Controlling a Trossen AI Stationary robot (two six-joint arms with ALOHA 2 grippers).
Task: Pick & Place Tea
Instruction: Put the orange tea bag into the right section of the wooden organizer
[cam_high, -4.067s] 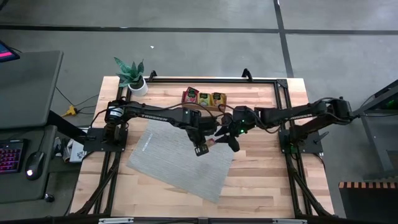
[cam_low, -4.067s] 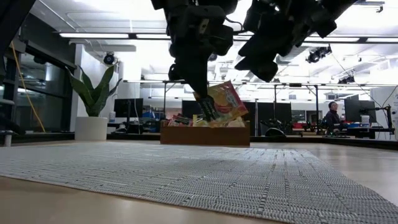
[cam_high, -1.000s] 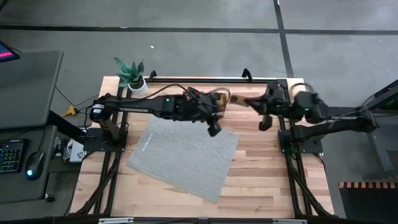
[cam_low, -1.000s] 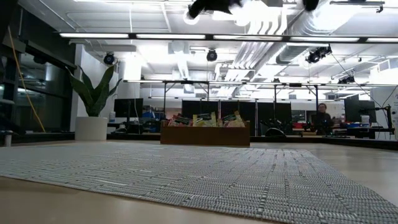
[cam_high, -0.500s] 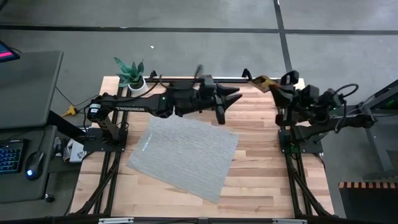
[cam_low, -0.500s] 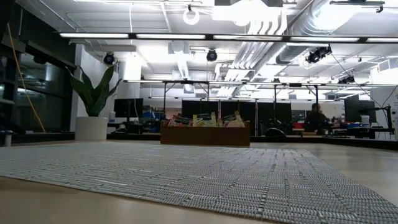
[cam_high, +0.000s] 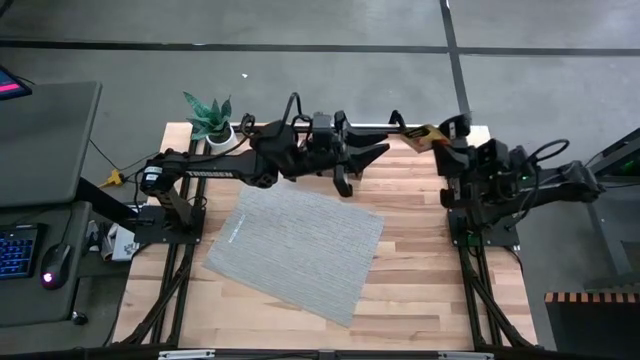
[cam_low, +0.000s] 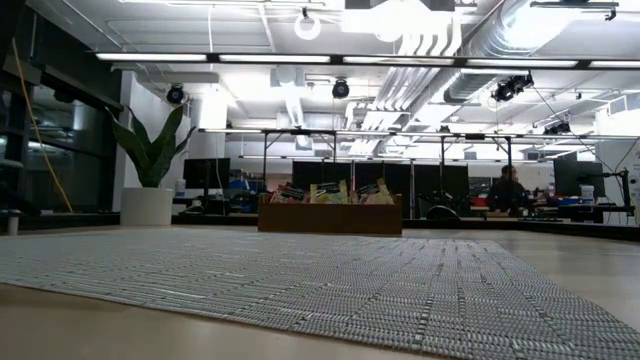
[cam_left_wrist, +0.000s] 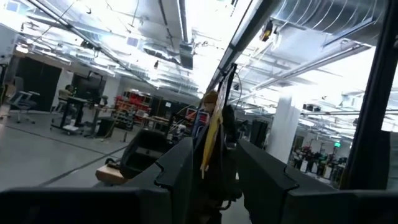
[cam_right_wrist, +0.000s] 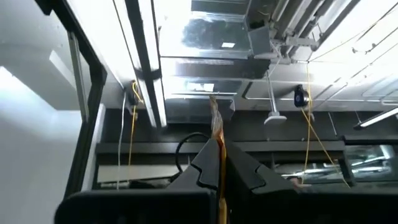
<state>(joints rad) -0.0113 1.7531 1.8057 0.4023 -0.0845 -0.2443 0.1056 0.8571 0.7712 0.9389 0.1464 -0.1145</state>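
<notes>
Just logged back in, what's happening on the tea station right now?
The right pincer is raised near the table's far right corner, shut on a tea sachet, seen edge-on between its fingers in the right wrist view. The left pincer is open and empty, lifted over the far edge of the table, above where the wooden tray of sachets stands. The grey mat has nothing on it.

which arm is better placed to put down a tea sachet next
Right, probably: the right gripper is shut on a tea sachet, while the left gripper is open and empty.
</notes>
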